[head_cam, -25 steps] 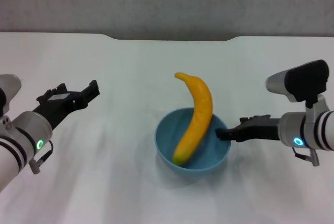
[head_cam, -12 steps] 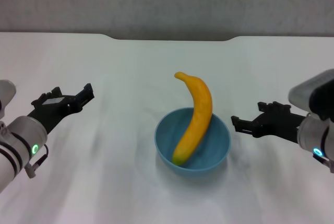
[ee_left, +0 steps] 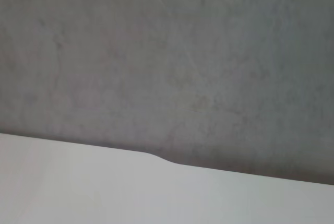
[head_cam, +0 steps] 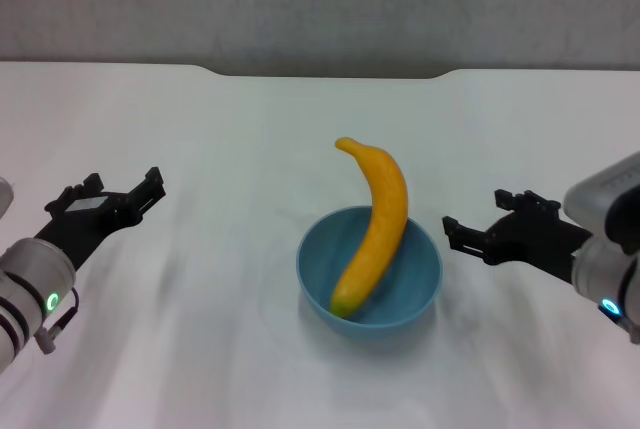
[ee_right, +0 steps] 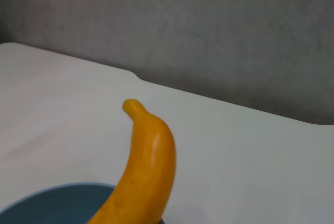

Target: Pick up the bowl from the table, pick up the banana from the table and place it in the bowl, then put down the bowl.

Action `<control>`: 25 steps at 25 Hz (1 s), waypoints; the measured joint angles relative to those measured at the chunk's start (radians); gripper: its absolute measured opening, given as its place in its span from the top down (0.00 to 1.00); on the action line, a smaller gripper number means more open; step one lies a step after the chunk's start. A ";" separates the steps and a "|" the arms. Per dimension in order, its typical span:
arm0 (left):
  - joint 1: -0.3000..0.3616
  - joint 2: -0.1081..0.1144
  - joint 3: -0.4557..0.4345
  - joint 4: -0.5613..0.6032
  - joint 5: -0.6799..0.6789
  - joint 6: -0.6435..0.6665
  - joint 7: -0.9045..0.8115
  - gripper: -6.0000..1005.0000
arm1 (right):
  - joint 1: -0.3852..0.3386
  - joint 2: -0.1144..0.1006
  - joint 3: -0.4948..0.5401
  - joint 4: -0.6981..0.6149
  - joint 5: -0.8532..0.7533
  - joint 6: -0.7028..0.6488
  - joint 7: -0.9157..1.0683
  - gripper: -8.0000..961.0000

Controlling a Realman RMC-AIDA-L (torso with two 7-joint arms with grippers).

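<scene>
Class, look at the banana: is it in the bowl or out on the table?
In: the banana leans in the bowl, stem end jutting over the far rim.

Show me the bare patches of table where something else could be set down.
Bare table lies between the left gripper and the bowl, behind the banana toward the far notch, and along the near edge. It is crowded only between the bowl and the right gripper.

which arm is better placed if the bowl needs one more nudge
Right, probably. The right end effector sits just off the bowl rim, apart from it. The left end effector is much farther away across the table.
</scene>
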 joint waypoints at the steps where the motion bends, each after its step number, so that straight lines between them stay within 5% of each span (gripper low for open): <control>1: 0.001 0.000 -0.001 0.003 0.000 -0.005 -0.003 0.13 | -0.010 0.000 0.001 0.001 0.024 0.000 -0.028 0.08; 7: -0.008 -0.001 -0.028 0.053 -0.003 -0.015 -0.048 0.13 | -0.081 0.001 0.007 0.020 0.113 0.001 -0.200 0.09; 21: -0.048 0.000 -0.027 0.173 0.069 -0.107 -0.081 0.13 | -0.111 0.002 0.110 -0.055 0.321 0.012 -0.369 0.09; 25: -0.055 -0.001 -0.021 0.189 0.102 -0.115 -0.061 0.13 | -0.114 0.004 0.102 -0.121 0.534 0.060 -0.557 0.09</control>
